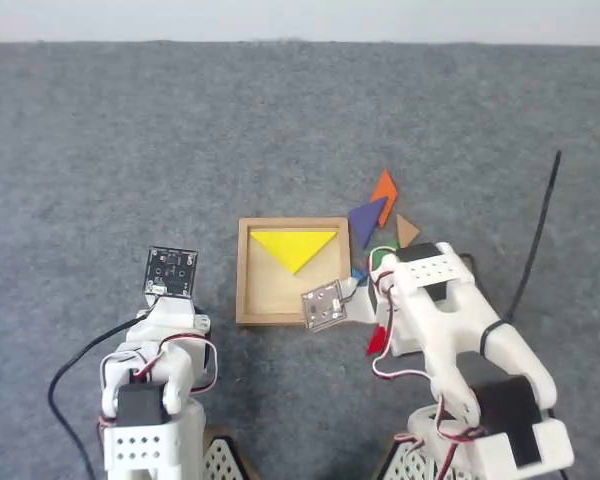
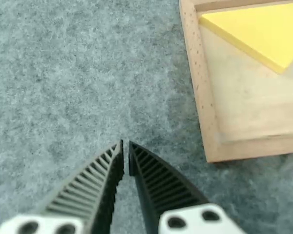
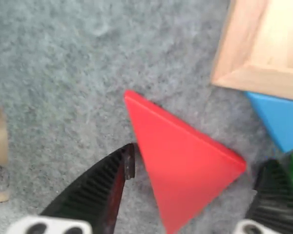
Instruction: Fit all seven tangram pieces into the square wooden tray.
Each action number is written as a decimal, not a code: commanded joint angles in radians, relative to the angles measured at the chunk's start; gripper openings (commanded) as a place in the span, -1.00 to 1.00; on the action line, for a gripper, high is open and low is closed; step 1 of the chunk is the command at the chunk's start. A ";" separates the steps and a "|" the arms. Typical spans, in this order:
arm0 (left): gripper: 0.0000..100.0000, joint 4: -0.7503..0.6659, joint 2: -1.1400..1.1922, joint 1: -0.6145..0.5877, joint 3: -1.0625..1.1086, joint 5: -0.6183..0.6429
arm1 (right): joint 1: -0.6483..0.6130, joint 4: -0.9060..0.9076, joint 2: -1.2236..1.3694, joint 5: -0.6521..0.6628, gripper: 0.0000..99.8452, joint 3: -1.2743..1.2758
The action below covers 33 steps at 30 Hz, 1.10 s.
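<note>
We see the right gripper (image 3: 200, 163), jaws spread, straddling the red triangle (image 3: 178, 146), which lies just right of the near right corner of the tray (image 1: 243, 270); the left gripper (image 2: 125, 148), jaws pressed together, sits farther off.

The left arm (image 1: 160, 375) sits folded back close to its base; the left gripper (image 2: 125, 145) points downward, jaws pressed together (tips all but touching). The right arm (image 1: 450, 320) stretches forward, and the right gripper (image 3: 200, 163) hangs low, jaws spread wide.
</note>
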 commanded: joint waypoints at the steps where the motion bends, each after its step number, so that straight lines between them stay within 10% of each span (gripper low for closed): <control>1: -0.96 0.003 -0.020 0.003 -0.012 -0.002 | 0.010 0.005 -0.002 0.000 -0.36 -0.014; 33: -0.96 0.003 -0.020 0.003 -0.012 -0.002 | -0.008 -0.015 -0.013 -0.187 -0.37 -0.074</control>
